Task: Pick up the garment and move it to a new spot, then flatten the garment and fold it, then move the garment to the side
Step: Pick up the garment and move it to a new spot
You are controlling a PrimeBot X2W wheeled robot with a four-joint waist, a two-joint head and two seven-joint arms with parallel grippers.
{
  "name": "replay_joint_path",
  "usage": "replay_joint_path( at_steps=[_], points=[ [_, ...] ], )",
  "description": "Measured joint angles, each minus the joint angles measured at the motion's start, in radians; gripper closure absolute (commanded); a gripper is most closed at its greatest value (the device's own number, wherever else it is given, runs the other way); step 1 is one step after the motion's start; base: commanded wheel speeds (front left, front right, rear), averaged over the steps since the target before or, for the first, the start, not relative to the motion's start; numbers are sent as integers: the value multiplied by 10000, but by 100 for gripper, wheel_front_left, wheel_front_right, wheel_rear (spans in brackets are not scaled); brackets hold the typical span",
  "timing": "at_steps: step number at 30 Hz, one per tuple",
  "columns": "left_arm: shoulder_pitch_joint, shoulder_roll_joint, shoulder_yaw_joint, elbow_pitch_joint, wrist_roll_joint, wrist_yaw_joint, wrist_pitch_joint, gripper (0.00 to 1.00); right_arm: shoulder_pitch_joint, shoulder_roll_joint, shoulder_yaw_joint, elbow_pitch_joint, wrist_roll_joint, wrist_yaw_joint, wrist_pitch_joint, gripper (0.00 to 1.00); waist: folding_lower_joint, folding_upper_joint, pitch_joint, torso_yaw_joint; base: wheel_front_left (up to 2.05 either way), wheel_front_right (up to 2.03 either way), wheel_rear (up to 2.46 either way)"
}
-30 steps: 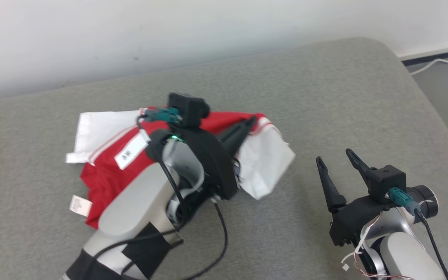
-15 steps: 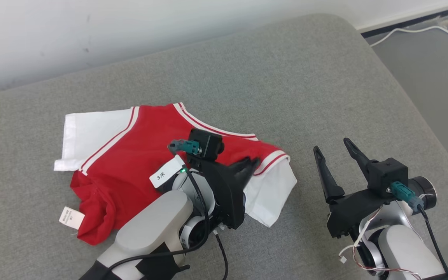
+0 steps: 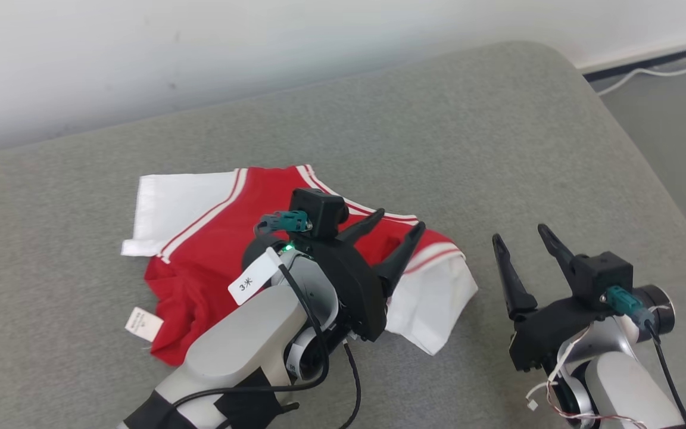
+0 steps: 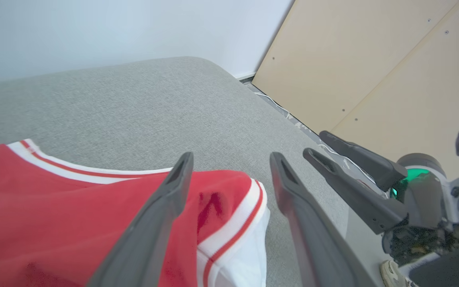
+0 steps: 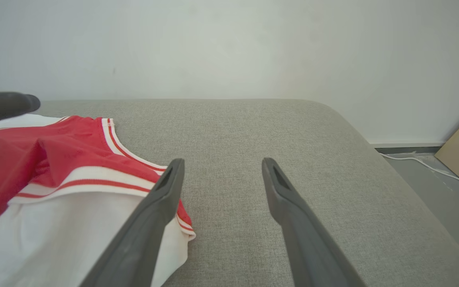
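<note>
Hovering: L gripper [image 3: 401, 218] wide over garment [image 3: 212, 238] | R gripper [image 3: 518, 232] wide, beside it

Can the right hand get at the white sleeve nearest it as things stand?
Probably yes: the right hand is open, only bare cushion lies between it and the white sleeve, and the left hand hovers over the red part.
</note>
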Motion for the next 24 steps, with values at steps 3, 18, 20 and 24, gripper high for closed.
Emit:
replay_joint_path(
  at_steps=[3, 18, 20, 24],
  points=[
    [0, 0, 209, 23, 35, 109, -316, 0, 217, -8, -29, 38, 73, 0, -48, 0, 0, 0, -161, 280, 0, 0, 0],
    [1454, 857, 593, 54, 221, 880, -1597, 0, 921, -61, -73, 167, 253, 0, -138, 0, -2, 0, -909, 1695, 0, 0, 0],
    [1625, 993, 608, -98, 316, 980, -1827, 0, 1000, -119, -100, 153, 253, 0, -138, 0, -2, 0, -1009, 1840, 0, 0, 0],
    [2149, 1480, 619, -343, 679, 1137, -2000, 0, 1126, -161, -105, 63, 251, 0, -136, 0, -3, -1, -1169, 2062, 0, 0, 0]
  ],
)
